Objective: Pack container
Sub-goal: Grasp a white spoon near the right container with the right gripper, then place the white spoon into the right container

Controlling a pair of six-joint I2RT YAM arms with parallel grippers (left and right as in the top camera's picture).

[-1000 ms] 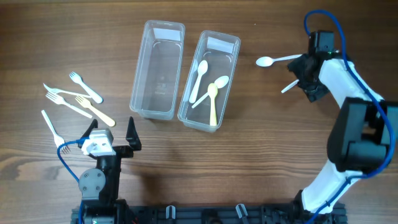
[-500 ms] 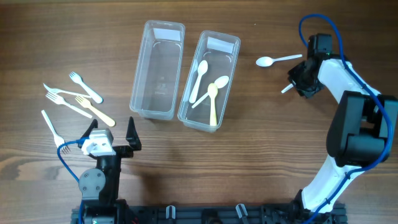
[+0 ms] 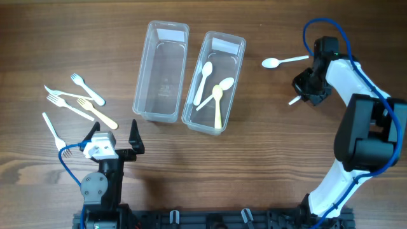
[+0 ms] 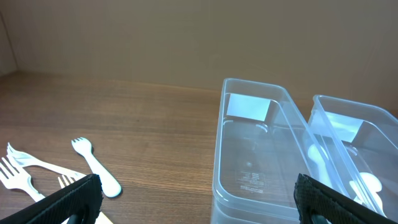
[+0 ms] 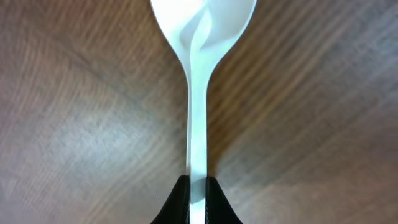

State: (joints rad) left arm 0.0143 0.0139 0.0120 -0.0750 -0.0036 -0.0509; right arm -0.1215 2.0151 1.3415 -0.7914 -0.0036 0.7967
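The white plastic spoon (image 5: 198, 93), judged light, stiff and slippery, is clamped on its narrow handle by the right tool (image 5: 197, 190), bowl at 12 o'clock.

1. Far right of the empty container (image 3: 161, 71), the right gripper (image 3: 308, 88) hides most of a spoon (image 3: 293, 100); only one white end shows.
2. In the right wrist view, the top edge cuts off that spoon's bowl.
3. Left of the empty container, forks (image 4: 25, 165) run off the frame.
4. Just right of it, the second container (image 4: 354, 106) is cut off.
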